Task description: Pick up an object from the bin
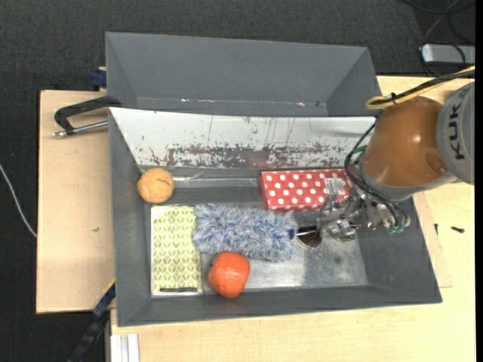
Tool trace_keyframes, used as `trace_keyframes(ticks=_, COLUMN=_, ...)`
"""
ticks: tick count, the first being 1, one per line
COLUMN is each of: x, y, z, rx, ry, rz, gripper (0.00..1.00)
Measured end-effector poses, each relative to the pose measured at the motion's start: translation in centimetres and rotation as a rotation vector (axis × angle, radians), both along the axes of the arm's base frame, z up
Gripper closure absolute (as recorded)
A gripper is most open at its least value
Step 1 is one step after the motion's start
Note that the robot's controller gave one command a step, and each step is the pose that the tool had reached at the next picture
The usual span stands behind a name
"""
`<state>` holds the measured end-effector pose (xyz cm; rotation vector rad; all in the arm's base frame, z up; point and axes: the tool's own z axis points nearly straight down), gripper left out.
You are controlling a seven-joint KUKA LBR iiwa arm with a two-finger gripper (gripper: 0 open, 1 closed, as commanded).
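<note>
Grey bin [124, 217] holds, by size: 1 blue fuzzy cloth [241, 232] mid-floor, 1 red white-dotted box [298, 189] along the back wall, 1 green patterned flat pack [175, 249] at left, 1 orange-red ball [228, 274] at front, 1 tan ball [155, 185] at back left. Gripper [337, 225] sits low at right, just below the box's right end; whether it is spread or closed cannot be told. Nearest thing: 1 small dark glossy item [308, 237], just left of the gripper and just beside the cloth's right end.
</note>
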<state>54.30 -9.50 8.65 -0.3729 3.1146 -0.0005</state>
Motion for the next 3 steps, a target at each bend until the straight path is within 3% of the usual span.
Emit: trace_keyframes(ticks=3, x=-0.1, y=0.04, z=-0.7, rx=0.0, ry=0.002, rz=0.01, gripper=1.0)
